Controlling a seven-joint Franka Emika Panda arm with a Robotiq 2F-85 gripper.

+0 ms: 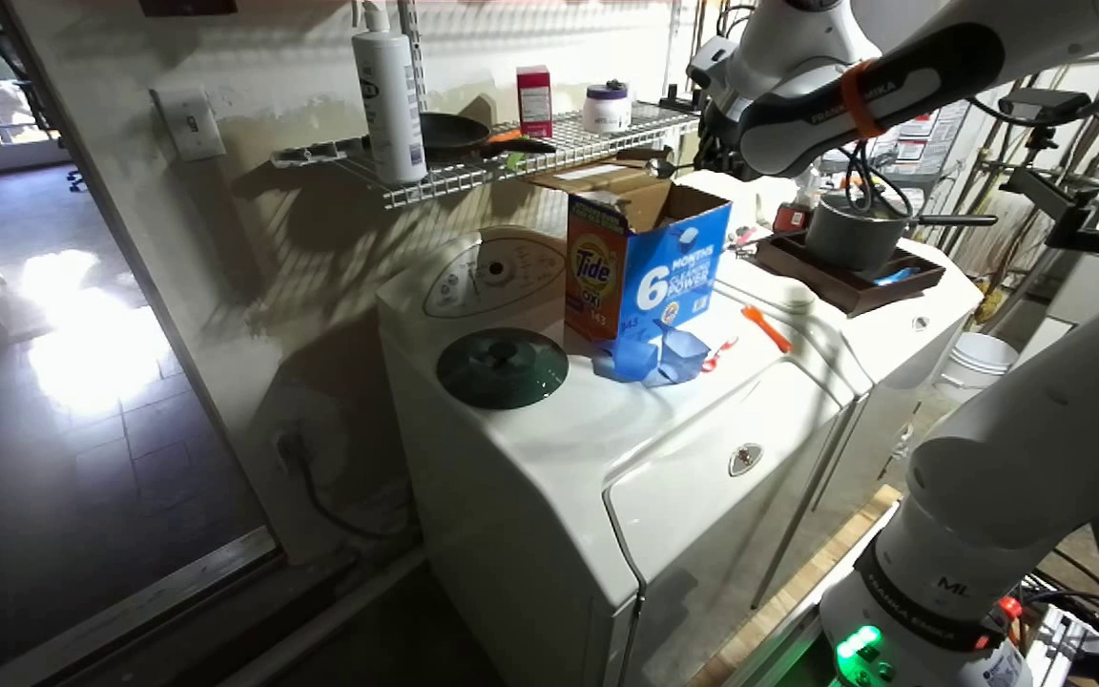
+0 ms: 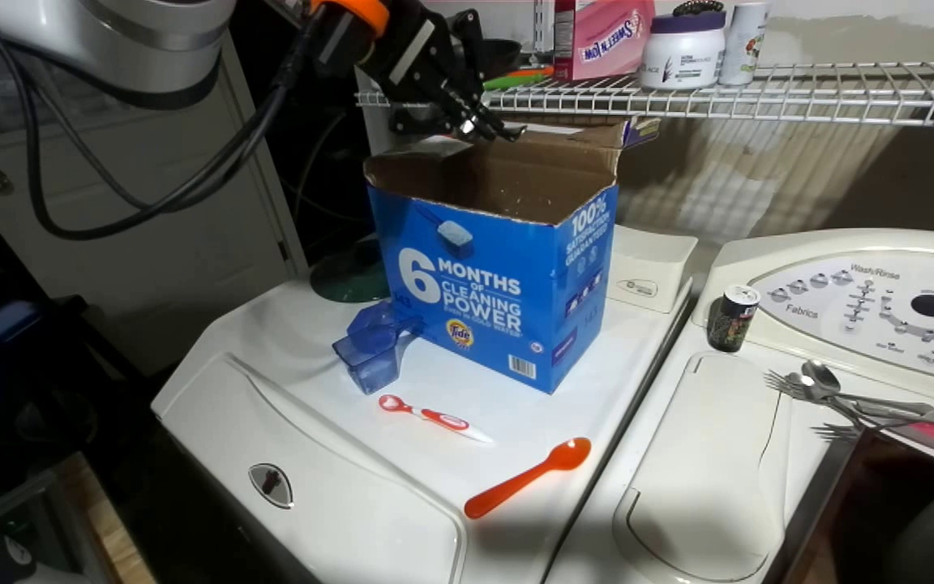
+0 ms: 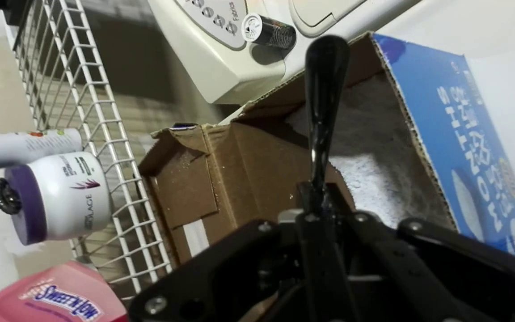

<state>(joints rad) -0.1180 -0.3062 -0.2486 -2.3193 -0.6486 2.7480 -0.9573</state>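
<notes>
- A black utensil is held by the gripper at its slim part; the fingers are drawn narrowly together on it, presumably because so thin a stem calls for a close clasp.
- The broader, rounded end is left jutting out ahead of the fingertips, where it can be seen in the wrist view; whether a bowl or a handle is shown there cannot be told.
- The utensil is held above the mouth of the Tide box, near the side where the cardboard flap is folded back; the opening is thus left uncovered, and pale powder can be seen inside.
- The box is stood upright on the white machine, by whose top its base is likely well supported, while the flap is spread out beneath the wire shelf.
- Blue scoops are set at the foot of the box; a red-and-white spoon and an orange spoon are laid flat in front, probably so that rolling is avoided.
- A green lid is rested knob upward on the same top, likely because steadiness is given by its rim.
</notes>
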